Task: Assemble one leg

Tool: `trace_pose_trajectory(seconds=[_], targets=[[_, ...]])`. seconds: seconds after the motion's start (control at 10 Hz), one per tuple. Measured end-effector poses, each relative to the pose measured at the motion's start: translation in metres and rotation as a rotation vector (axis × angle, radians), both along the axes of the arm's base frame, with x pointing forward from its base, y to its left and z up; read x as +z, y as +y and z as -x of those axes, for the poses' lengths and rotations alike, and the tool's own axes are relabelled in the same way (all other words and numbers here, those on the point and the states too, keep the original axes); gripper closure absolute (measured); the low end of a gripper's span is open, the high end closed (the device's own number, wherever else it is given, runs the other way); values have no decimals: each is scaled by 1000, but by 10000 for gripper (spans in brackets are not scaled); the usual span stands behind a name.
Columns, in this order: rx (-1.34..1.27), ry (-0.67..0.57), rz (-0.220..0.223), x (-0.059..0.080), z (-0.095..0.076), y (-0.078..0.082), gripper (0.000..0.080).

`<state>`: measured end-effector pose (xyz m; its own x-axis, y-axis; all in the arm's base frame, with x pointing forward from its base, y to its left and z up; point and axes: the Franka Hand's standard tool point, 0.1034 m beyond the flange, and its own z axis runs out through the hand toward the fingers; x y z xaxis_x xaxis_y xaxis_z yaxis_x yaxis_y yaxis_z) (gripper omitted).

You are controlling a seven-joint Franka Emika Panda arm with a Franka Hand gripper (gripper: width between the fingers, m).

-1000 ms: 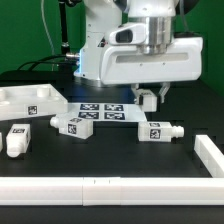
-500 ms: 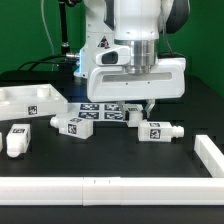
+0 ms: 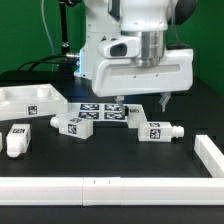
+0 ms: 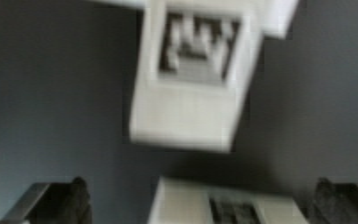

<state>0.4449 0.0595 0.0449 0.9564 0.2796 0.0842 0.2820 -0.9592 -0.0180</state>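
Four legs lie on the black table in the exterior view. One leg [image 3: 160, 130] lies right of centre, one [image 3: 74, 125] just behind it, one left of centre and one [image 3: 15, 140] at the far left. My gripper [image 3: 139, 103] hangs open and empty above and just behind the right-of-centre leg, one finger [image 3: 165, 100] above it. The wrist view is blurred. It shows a long white tagged block [image 4: 194, 75] and another white tagged piece [image 4: 229, 205] between my spread fingers [image 4: 51, 202]. My gripper [image 4: 197, 208] touches neither.
The large white square panel [image 3: 30, 100] lies at the exterior view's left. The marker board [image 3: 98, 112] lies flat behind the legs, under the arm. A white rail [image 3: 110, 188] runs along the front and a white wall [image 3: 208, 155] stands at the right.
The gripper has opened wider, so both fingers now show spread further apart. The hand has shifted slightly right. The legs have not moved.
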Motion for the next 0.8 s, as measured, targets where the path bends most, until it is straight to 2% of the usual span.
trace_pose_trajectory(seconds=[0.2,0.3,0.6,0.8], targets=[[149,-31,8,5,-19,11,151],[141,-8,5,-1,-18,12,151],[162,-10,8,-2,-19,13,150],[412,-22,41,-10,-21,35,150]])
